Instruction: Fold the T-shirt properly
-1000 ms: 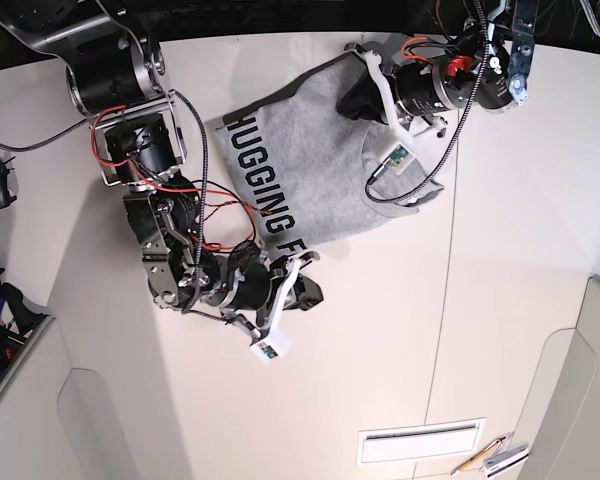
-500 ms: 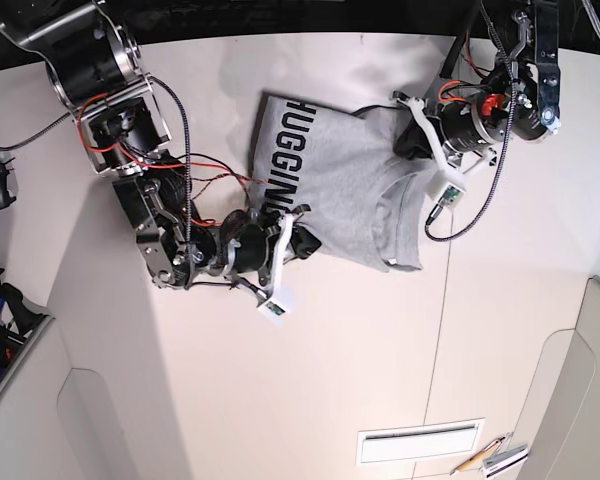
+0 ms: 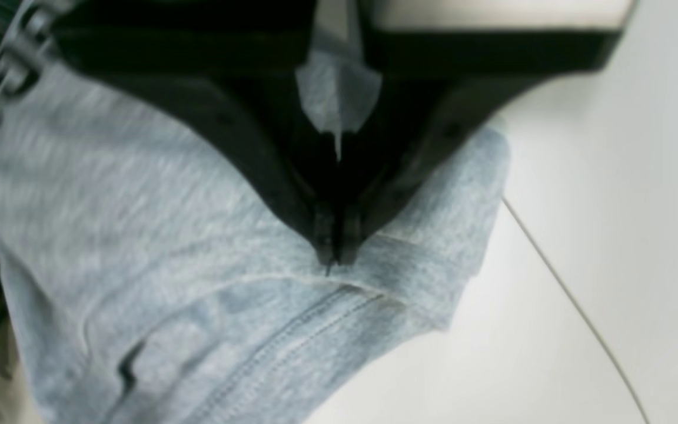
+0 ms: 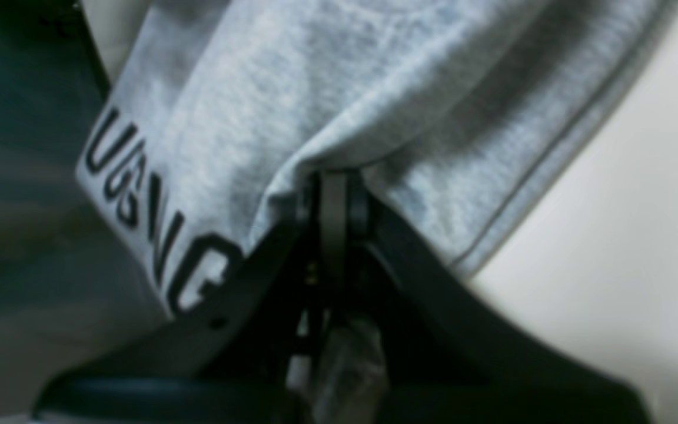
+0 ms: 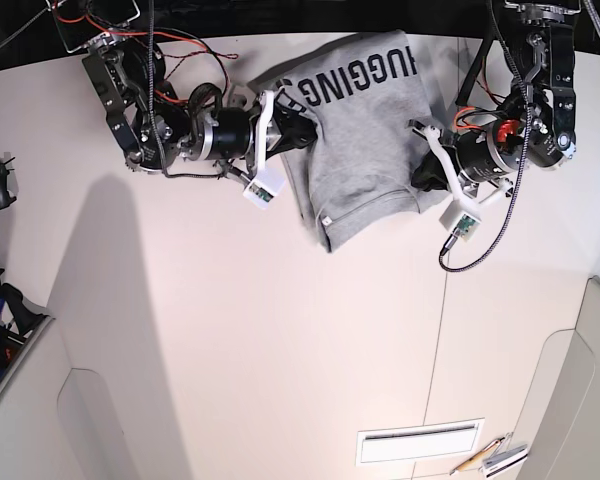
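Fingers (image 3: 334, 244) of our left arm and fingers (image 4: 332, 194) of our right each pinch the shirt (image 5: 365, 130), stretched between them at the tabletop's (image 5: 280, 350) far edge, probably to spread it for folding.

The T-shirt (image 5: 365, 130) is matt heathered knit cloth (ribbed at its hem); the table (image 5: 280, 350) looks smooth.

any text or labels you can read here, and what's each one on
"HUGGING": black block letters on the grey T-shirt, read in the base view.
The right wrist view shows part of the same print, cut off and blurred.
The small white tags on both arms are too small to read.
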`<action>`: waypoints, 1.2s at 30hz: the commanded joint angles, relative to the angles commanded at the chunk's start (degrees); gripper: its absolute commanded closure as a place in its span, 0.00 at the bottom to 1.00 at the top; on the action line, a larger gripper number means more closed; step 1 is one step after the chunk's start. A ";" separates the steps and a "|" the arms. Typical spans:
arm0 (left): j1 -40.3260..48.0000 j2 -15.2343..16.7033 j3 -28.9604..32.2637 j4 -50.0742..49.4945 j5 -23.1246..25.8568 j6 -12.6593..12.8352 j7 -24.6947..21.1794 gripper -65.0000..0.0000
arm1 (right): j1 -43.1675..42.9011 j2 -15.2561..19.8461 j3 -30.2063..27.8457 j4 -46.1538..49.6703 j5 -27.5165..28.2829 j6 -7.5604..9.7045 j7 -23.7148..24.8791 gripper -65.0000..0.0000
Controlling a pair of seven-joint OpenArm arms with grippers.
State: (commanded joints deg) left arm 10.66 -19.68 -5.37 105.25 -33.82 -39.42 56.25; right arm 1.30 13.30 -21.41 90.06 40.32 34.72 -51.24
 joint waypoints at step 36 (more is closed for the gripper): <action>8.59 -2.40 -7.37 12.81 -6.27 1.62 2.75 1.00 | -4.07 10.38 13.20 14.08 6.71 -0.02 -8.50 1.00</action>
State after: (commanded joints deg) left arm 19.25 -22.09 -12.73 118.06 -40.10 -37.80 59.00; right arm -2.76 23.68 -8.21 104.14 47.03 34.70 -59.75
